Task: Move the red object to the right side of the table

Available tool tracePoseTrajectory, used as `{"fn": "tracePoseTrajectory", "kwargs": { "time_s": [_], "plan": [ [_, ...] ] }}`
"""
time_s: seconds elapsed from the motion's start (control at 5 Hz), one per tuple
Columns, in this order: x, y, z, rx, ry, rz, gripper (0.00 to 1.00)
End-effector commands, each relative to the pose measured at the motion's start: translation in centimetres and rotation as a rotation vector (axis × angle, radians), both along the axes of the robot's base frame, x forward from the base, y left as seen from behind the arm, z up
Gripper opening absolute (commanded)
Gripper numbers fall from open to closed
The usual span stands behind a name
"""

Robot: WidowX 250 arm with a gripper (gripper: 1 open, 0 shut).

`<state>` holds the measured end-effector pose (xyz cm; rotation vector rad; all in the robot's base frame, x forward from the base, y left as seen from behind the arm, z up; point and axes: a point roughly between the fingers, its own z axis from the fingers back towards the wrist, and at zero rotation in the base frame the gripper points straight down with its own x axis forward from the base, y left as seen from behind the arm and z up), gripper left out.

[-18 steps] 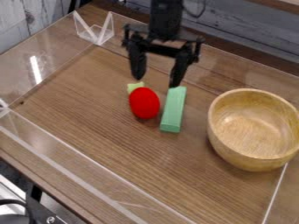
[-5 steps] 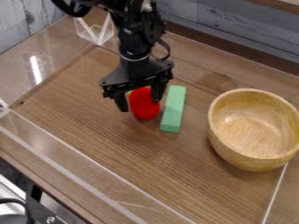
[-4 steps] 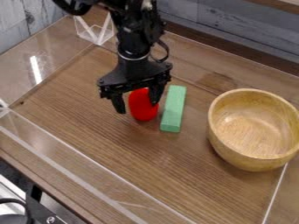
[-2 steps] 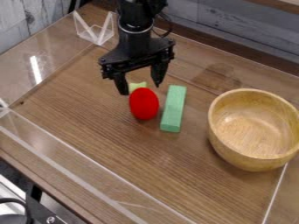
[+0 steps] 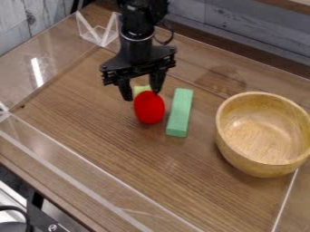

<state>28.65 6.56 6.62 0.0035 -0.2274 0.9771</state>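
The gripper's fingers [image 5: 126, 91] are hanging just behind the toy fruit [image 5: 148, 108]; the block [image 5: 180, 112] is lying to their right, the bowl [image 5: 263, 132] farther right.

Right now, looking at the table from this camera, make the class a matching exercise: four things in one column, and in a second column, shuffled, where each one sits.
Column 1:
1. red object
2. green block
3. wooden bowl
4. claw

Column 2:
A. at the right end of the table
B. just above the red fruit, its fingers spread
C. lying between the red fruit and the bowl
D. resting on the wood to the left of the green block

Pairs: 1-D, 2-C, 3-A, 4-B
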Motion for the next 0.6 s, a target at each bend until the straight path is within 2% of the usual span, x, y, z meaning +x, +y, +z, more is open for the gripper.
{"fn": "tracePoseTrajectory", "kwargs": {
  "time_s": [0.0, 0.4],
  "plan": [
    [-1.0, 1.2, 0.8, 0.021, -0.044, -0.009, 0.00],
    [-4.9, 2.6, -0.4, 0.050, -0.040, -0.087, 0.00]
  ]
}}
